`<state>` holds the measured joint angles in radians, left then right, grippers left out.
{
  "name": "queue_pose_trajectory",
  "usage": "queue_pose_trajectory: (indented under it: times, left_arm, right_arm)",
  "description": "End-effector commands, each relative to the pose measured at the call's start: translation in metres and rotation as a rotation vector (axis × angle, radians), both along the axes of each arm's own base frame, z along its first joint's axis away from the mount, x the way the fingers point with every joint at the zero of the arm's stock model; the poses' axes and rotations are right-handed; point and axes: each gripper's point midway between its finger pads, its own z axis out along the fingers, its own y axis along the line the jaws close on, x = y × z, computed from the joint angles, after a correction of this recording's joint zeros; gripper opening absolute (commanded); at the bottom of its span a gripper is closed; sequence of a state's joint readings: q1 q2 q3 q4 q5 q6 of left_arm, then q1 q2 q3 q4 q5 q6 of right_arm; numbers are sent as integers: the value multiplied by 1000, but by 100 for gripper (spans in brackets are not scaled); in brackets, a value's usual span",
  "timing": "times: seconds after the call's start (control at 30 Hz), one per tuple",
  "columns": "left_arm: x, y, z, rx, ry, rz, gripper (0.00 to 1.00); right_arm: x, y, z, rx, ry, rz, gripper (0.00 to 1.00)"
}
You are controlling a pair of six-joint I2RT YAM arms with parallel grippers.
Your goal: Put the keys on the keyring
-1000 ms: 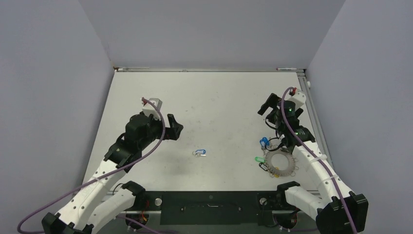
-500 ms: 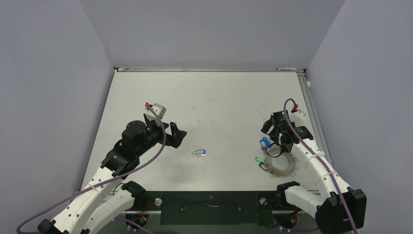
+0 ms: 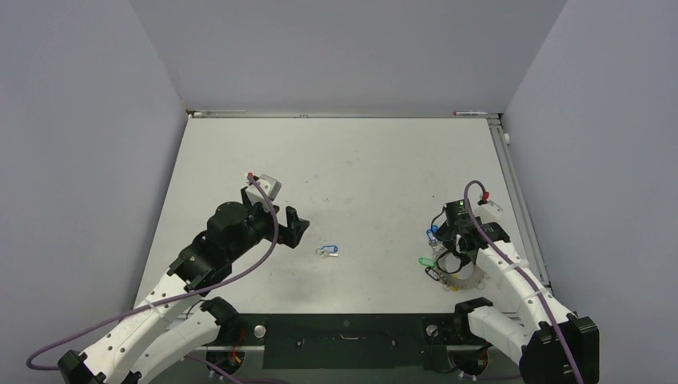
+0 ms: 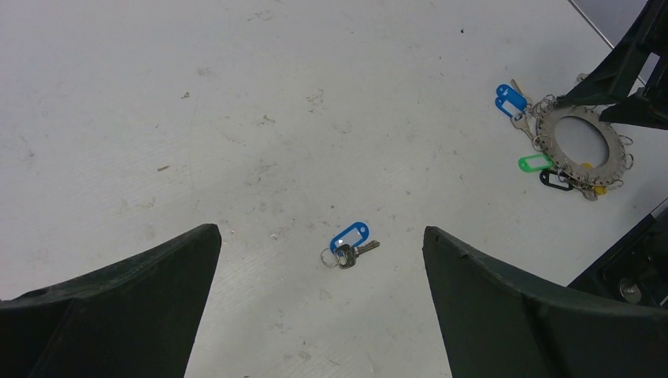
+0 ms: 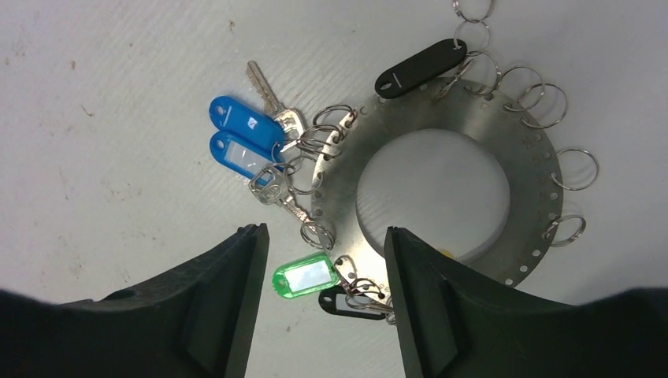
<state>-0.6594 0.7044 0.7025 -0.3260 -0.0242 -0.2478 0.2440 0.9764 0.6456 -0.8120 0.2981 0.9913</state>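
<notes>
Nearest, close to the front edge of the table (image 3: 360,160) on the right side, the keyring (image 5: 536,181) lies flat. From above, the right arm covers only its far part and its near half shows.

The wrist view is plainer. The right gripper (image 5: 323,234) hangs over the ring's rim with its jaws parted and nothing clamped between them. A green tag (image 5: 306,276) and a stretch of rim lie in the gap. One finger (image 5: 473,331) overlaps the edge of the ring's hole, but it hovers clear of the metal. A black tag (image 5: 339,299) is half hidden below the green one. The fingers fill the picture's lower edge, so the rim there is cut off. Two blue tags (image 5: 236,138) with their keys (image 5: 268,93) fan out beside the rim, and a second black tag (image 5: 421,63) sits on the far side among bare split rings (image 5: 573,169).

Toward the middle of the table, the loose key (image 4: 350,246) with its blue tag lies alone, well apart from the keyring. The left gripper (image 4: 319,234) hovers to its left and slightly farther back, jaws spread wide and empty. In its wrist view the key lies on the surface roughly midway between the two fingertips. Its teeth are too small to make out.
</notes>
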Motion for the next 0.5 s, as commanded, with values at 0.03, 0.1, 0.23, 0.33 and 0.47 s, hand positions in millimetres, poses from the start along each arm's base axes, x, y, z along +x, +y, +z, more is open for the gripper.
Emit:
queue_pose_trajectory:
  times: [0.03,0.1,0.23,0.33,0.47]
  left_arm:
    - [0,-1,9,8,-39,-3,100]
    - [-1,-2,9,11,-40,-6,100]
    - [-2,-3,9,14,-42,-11,100]
    - [-2,-4,8,17,-43,-13,100]
    - [-2,-5,8,20,-44,-16,100]
  right_arm:
    - [27,11,6,25,-125,64,53]
    - [29,9,4,13,-125,63,53]
    - [25,4,-5,-12,-95,38,53]
    - [19,1,-14,-18,-64,17,53]
    - [12,3,-28,-2,-37,13,54]
